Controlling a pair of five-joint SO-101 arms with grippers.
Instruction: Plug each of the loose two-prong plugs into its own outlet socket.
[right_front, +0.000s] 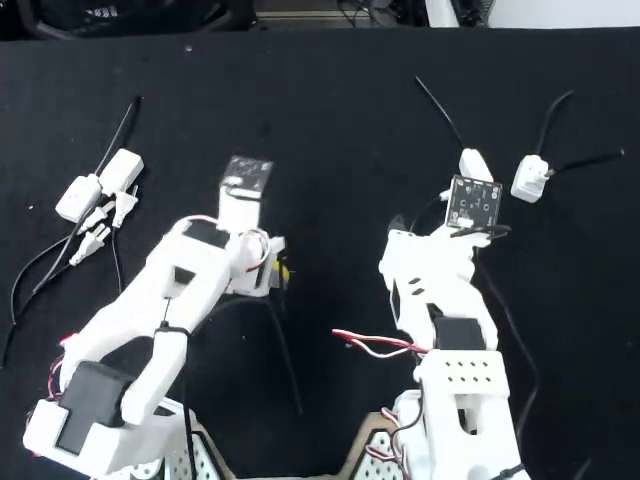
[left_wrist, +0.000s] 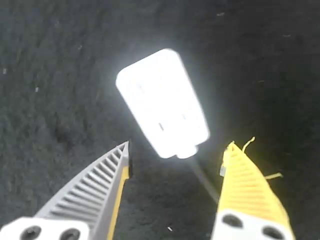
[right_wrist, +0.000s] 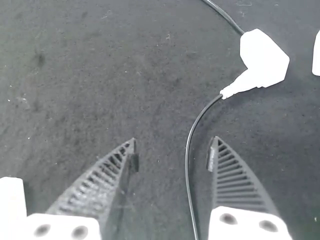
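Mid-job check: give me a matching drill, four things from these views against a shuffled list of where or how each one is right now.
Things:
1. left claw
2. right claw
3. socket block
4. plug cluster

States:
A. open, a black cable running between its tips
B. far left on the table
C. open, yellow-lined
D. slots facing the wrist camera

Pairs: 1-C, 2-A, 3-D, 4-B

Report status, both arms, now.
Left gripper open above white socket. Right gripper open, straddling black cable, white connector beyond. Neither holds anything.
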